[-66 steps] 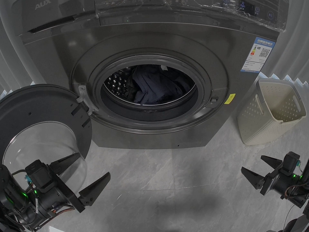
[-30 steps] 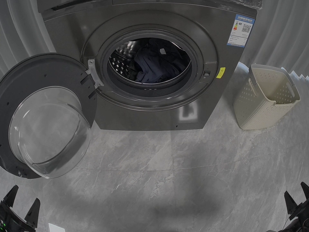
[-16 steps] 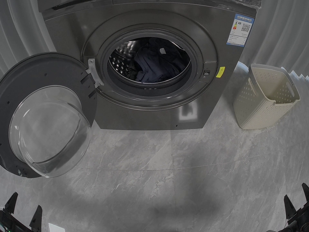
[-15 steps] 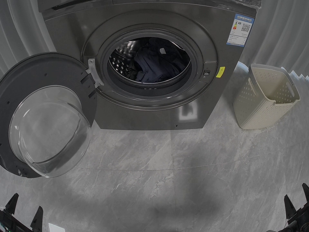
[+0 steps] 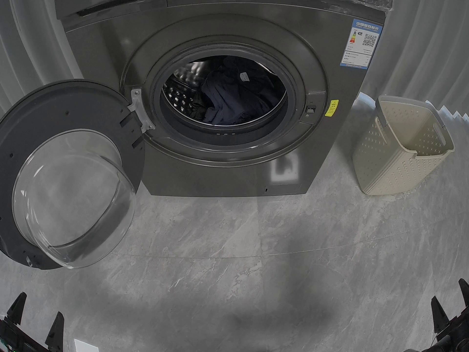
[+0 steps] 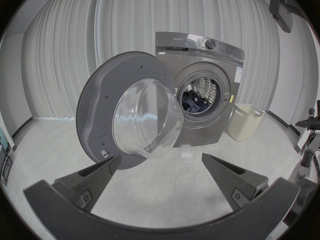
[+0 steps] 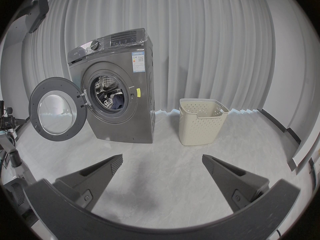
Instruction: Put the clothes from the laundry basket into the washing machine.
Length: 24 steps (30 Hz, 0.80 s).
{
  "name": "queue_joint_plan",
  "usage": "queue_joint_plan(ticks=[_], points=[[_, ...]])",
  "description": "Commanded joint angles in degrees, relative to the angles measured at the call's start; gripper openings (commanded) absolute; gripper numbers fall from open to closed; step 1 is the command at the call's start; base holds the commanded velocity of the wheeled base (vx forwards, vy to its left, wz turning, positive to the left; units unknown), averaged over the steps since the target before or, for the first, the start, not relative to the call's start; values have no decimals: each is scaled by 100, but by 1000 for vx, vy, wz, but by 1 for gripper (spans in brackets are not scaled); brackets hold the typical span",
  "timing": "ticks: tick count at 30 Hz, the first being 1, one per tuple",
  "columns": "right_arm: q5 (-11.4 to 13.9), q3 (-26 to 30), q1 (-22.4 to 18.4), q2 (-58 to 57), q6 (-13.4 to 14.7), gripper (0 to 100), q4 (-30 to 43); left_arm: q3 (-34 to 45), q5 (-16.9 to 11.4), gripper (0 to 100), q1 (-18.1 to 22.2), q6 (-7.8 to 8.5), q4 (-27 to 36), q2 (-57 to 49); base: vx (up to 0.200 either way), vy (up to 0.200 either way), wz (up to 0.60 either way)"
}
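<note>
Sits farther back now from the dark grey front-loading washing machine [image 5: 220, 172] than two seconds ago, with the whole head view widened by the camera's retreat and both arms now seen in its lower corners. Carries the black two-fingered left gripper [image 5: 39, 306] low over the near left corner of the pale grey marbled floor [image 5: 254, 270], fingers spread wide, gripping nothing. Matches it with the black two-fingered right gripper [image 5: 448, 292] over the near right corner, equally wide apart and equally empty. Finds the round grey door [image 5: 58, 108] with its clear domed glass swung fully out on the hinge at the machine's left side. Shows dark navy clothes [image 5: 234, 99] heaped inside the perforated steel drum [image 5: 178, 94], behind the round opening. Sets the cream perforated plastic laundry basket [image 5: 391, 162] upright on the floor just beside the machine's right front corner, not touching it, well apart from both grippers. Closes off the far edge of the floor with a white pleated curtain [image 5: 430, 50].
</note>
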Motion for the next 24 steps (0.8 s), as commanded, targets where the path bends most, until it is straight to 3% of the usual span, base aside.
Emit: queue_joint_plan(ticks=[1,9,24], points=[[4,22,0,-62,0,100,-4,92,1,100,-2,-7,0,-46,0,0,0],[4,22,0,-62,0,100,-4,101,1,100,-2,2,-9,-46,0,0,0],[4,22,0,-62,0,100,-4,92,1,100,-2,2,0,-37,0,200,0]])
